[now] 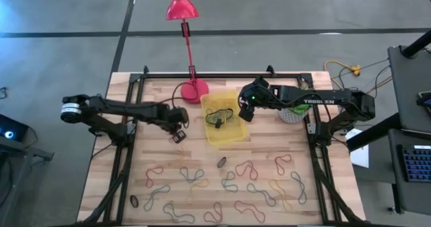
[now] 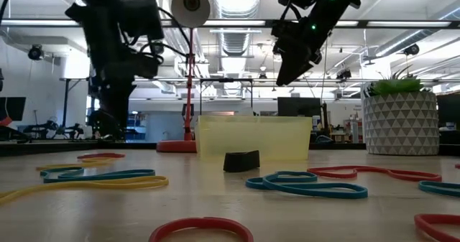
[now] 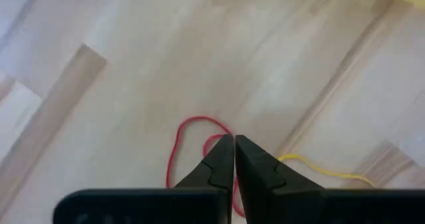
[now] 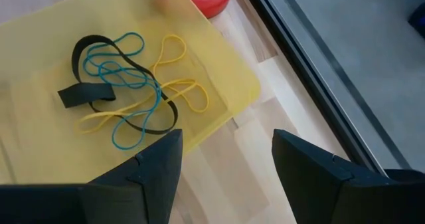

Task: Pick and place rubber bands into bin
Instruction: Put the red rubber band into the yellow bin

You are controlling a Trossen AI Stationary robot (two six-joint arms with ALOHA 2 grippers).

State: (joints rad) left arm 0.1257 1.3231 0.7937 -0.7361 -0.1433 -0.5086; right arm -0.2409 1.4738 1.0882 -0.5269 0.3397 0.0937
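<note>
The pale wooden table (image 1: 121, 159) of butcher-block planks fills the middle of the high view. Toward its upper centre sits the yellow bin (image 1: 232, 134), with the round red lamp base (image 1: 194, 91) just beside it at the upper left and a white patterned pot (image 1: 292, 114) to the right. Across the lower part of the frame the rubber bands (image 1: 246, 168) lie scattered on the wood.

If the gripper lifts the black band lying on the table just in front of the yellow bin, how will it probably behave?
The black band looks wider than the thin loops around it and stands folded on edge, so it may keep some shape yet still droop when lifted. It seems light; a push would probably slide or topple it, not roll it. The bin sits close behind.
</note>
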